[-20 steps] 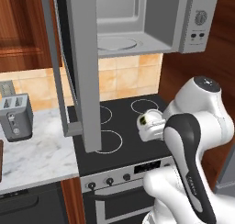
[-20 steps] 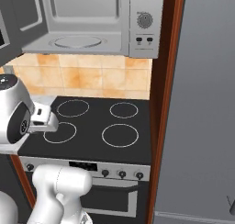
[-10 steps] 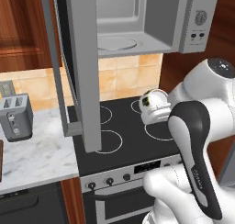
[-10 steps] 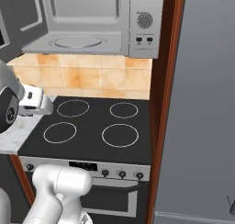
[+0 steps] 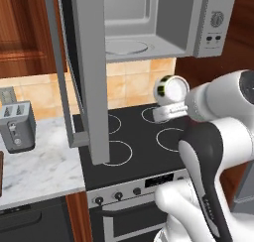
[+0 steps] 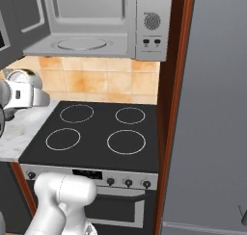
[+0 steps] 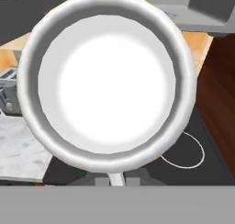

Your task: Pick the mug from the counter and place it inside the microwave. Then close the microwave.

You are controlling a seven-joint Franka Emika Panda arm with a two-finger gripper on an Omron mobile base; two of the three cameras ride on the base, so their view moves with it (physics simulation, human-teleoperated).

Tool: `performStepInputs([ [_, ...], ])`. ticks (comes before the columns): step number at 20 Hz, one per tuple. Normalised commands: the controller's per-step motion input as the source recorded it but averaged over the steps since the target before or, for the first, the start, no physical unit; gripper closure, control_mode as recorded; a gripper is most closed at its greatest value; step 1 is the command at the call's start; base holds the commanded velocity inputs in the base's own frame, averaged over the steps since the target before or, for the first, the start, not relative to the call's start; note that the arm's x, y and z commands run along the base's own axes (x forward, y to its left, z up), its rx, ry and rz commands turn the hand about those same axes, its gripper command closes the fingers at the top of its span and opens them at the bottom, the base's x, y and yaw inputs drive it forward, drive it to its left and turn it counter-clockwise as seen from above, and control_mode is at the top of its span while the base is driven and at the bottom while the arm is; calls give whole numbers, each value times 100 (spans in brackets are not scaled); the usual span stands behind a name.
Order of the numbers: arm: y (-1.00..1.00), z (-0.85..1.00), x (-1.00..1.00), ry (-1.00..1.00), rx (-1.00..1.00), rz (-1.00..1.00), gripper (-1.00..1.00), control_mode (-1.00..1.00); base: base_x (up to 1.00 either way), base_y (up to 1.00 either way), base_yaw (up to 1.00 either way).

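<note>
A black glass stovetop (image 5: 134, 137) with four thin white ring burners sits in the middle of the scene. Below its front edge runs a silver oven front (image 6: 116, 181) with a row of small dark knobs and a dark door window. A silver two-slot toaster (image 5: 17, 126) stands upright well to the left of the stovetop. Behind both runs a backsplash of orange-tan tiles (image 6: 96, 80). Reddish-brown wooden cabinets (image 5: 22, 28) hang above the toaster.

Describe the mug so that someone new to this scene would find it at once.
Start at the microwave, open above the black stovetop. Below its cavity, the gripper holds the mug in the air. It is small, round and white, tipped sideways, unlike the boxy toaster.
</note>
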Motion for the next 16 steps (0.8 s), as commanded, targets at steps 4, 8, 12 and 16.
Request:
performStepInputs([
  [4, -3, 56, 9, -17, 0, -1, 100, -100, 0, 0, 0],
  [8, -11, 59, 0, -2, 6, 0, 100, -100, 0, 0, 0],
  [12, -33, 40, 0, 3, 10, 0, 100, -100, 0, 0, 0],
  [16, -27, 5, 0, 14, 7, 0, 100, -100, 0, 0, 0],
])
